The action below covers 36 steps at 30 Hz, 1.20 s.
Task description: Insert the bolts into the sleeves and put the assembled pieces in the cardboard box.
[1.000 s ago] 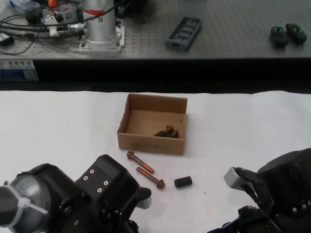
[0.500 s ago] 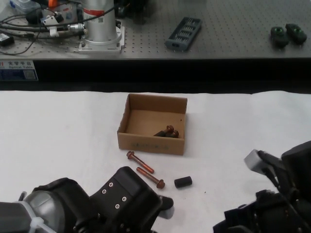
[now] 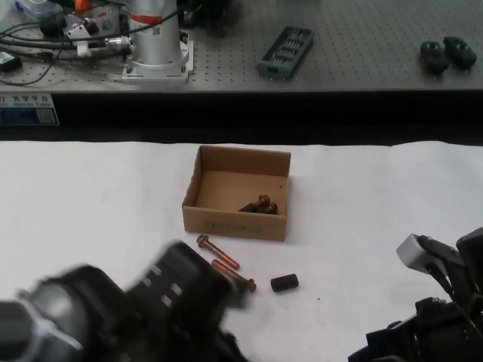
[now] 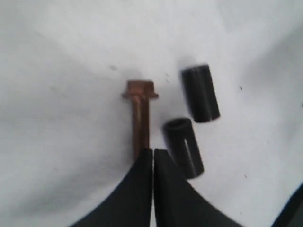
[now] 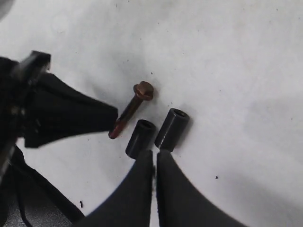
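Brown cardboard box (image 3: 234, 225) stands open in the middle of the white sheet (image 3: 90, 196) in the high view. Inside it, toward 5 o'clock, the assembled pieces (image 3: 260, 204) lie against the near wall. Counting from the box, two loose bolts (image 3: 219, 253) lie at 6 o'clock and a lone sleeve (image 3: 284, 283) at 5 o'clock, apart from them. My left arm (image 3: 136, 317), blurred, covers the sheet at 7 o'clock and comes close to the nearer loose bolt. My right arm (image 3: 438, 324) is at 4 o'clock. At 12 o'clock, past a dark gap, the perforated table (image 3: 362, 68) carries a metal post (image 3: 155, 38), a ribbed rack (image 3: 285, 49) and two dark knobs (image 3: 447, 53). The print on the blue label (image 3: 26, 109) and the faint marks on the box wall are too small for me to read. Bare sheet lies at 3 and 9 o'clock.

In the left wrist view, my left gripper (image 4: 153, 158) has its fingers pressed together on nothing. Counting along the fingers, a bolt (image 4: 140, 118) lies at 12 o'clock, with its thread end hidden under one finger. The slit sleeve (image 4: 183, 147) is at 1 o'clock, just beside the bolt, and the plain sleeve (image 4: 200, 93) is beyond it.

In the right wrist view, my right gripper (image 5: 155, 158) is also closed and holds nothing. Its tips are just before the two sleeves, which lie side by side. The bolt lies at 11 o'clock, and the left gripper's tip is at its thread end.
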{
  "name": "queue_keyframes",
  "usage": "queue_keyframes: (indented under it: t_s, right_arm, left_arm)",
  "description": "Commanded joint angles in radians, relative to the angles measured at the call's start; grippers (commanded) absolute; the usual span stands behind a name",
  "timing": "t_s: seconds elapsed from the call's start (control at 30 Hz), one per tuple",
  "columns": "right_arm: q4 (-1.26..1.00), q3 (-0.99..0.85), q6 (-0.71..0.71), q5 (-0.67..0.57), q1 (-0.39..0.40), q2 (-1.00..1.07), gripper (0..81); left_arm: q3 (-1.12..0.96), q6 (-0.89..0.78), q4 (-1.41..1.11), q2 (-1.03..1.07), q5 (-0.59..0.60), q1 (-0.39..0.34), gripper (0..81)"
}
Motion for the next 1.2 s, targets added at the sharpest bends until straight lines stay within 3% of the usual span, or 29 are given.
queue_keyframes:
  t_s: [0.0, 0.17, 0.27, 0.33, 0.5, 0.77, 1.0, 1.17]
  right_arm:
    - [-0.015, -0.009, -0.014, 0.001, -0.008, -0.008, 4.3]
    - [-0.103, -0.011, 0.031, -0.001, -0.005, -0.008, 4.3]
    - [-0.159, -0.011, 0.073, -0.006, 0.003, -0.008, 3.0]
    - [-0.187, -0.011, 0.107, 0.000, 0.031, 0.003, 2.0]
    - [-0.221, -0.011, 0.201, 0.042, 0.131, 0.090, 16.5]
    - [-0.385, -0.041, 0.366, 0.061, 0.217, 0.253, 16.0]
    - [-0.339, -0.146, 0.371, 0.068, 0.217, 0.334, 16.0]
    - [-0.229, -0.222, 0.386, 0.173, 0.243, 0.350, 16.0]
  left_arm:
    - [-0.004, 0.000, 0.033, -0.143, -0.070, 0.152, 0.4]
    - [-0.004, 0.054, 0.128, -0.345, -0.047, 0.291, 18.1]
    - [-0.004, 0.053, 0.194, -0.448, -0.058, 0.341, 24.9]
    - [-0.004, 0.056, 0.235, -0.494, -0.077, 0.362, 25.2]
    - [-0.004, 0.084, 0.249, -0.566, -0.082, 0.398, 25.2]
    - [-0.004, 0.084, 0.310, -0.690, -0.120, 0.463, 35.6]
    - [-0.004, 0.137, 0.396, -0.824, -0.142, 0.575, 35.7]
    - [-0.004, 0.183, 0.486, -0.862, -0.142, 0.611, 35.7]
